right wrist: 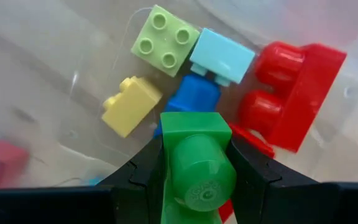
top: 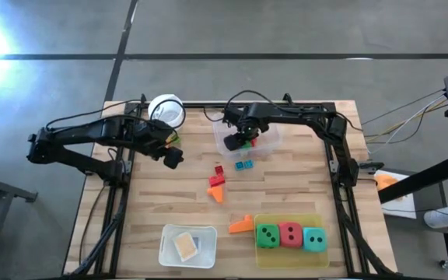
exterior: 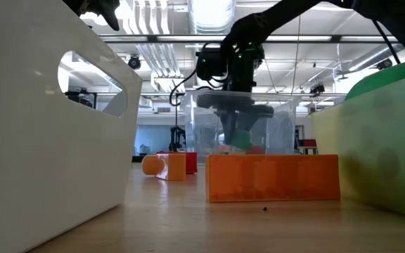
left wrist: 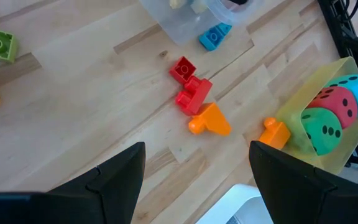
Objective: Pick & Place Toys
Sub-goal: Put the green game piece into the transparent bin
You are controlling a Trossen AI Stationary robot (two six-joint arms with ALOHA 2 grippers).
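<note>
Right wrist view: right gripper [right wrist: 194, 163] clamped on green block [right wrist: 196, 158], over clear tub [top: 264, 141] with yellow block [right wrist: 131, 106], red block [right wrist: 296, 90]. Left gripper [top: 173, 158] spread, hovering near white cup [top: 167, 110].

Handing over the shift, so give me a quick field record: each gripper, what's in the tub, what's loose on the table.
right gripper: over the clear tub, shut on green block
left gripper: open, empty, near the white cup
in tub: light green, yellow, blue, pale blue, red blocks
loose on table: red blocks, orange pieces, blue block
yellow tray: three dice
</note>
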